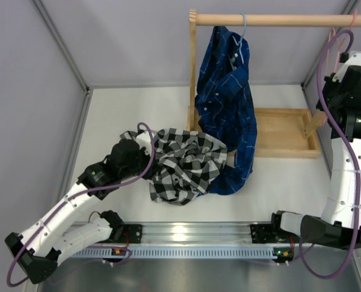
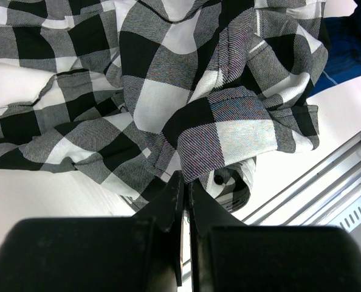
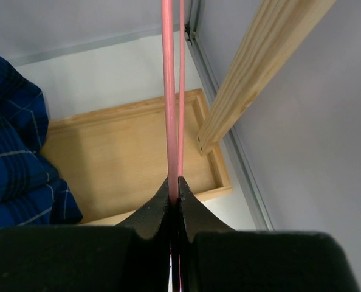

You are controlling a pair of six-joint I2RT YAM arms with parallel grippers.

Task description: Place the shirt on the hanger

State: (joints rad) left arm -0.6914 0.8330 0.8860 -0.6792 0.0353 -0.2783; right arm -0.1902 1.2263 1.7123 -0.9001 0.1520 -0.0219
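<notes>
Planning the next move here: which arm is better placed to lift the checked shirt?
Left. The left pincer appears closed on the shirt lying on the table; the right pincer is off by the rack, shut on the pink hanger.

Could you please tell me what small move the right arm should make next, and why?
Probably lift the hanger off the rod. The right pincer is shut on its pink wire, which seems hooked at the rod's right end, well away from the shirt lying crumpled on the table, where the left pincer looks closed on its edge.
</notes>
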